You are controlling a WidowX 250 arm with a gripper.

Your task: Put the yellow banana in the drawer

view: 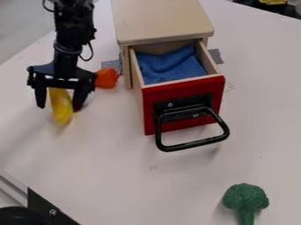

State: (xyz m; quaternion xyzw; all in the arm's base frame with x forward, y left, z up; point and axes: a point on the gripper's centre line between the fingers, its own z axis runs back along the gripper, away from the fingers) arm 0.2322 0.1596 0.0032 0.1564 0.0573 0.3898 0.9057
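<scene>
Yellow banana between the spread fingers of the claw, perhaps against one of them

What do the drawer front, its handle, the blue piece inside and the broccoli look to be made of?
Drawer front: likely wood, painted red; pale bare wood shows along the drawer's edges.
Handle: smooth, slightly glossy black, either painted metal or plastic.
Blue piece: cloth, judging by its soft folds.
Broccoli: matte, evenly green and bumpy, perhaps moulded plastic or rubber.
</scene>
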